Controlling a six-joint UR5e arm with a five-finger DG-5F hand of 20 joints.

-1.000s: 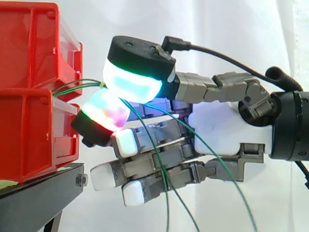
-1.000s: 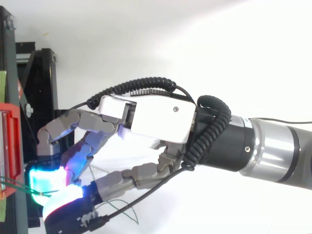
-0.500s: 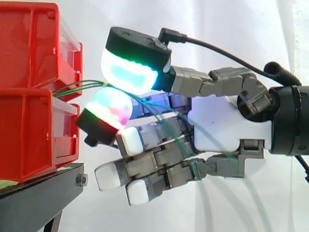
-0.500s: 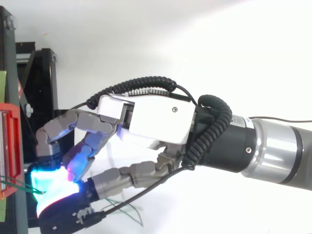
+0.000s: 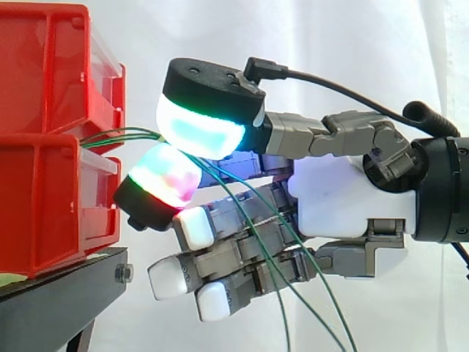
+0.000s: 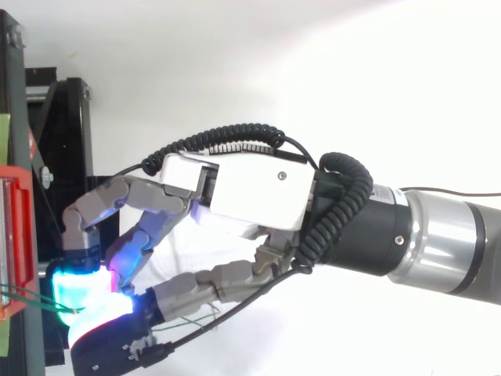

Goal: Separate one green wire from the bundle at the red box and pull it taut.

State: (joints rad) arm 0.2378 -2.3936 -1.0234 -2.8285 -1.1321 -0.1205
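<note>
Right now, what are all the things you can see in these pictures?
red plastic bins: two, red, stacked at the left
black metal stand: one, black, under the bins
thin green wires: at least three, green, coming out where the bins meet, then hanging down
white curtain: one, white, behind everything
robot hand: one, white and grey, its glowing pads pinching the wires
robot arm: one, silver and black, coming from the right
</note>
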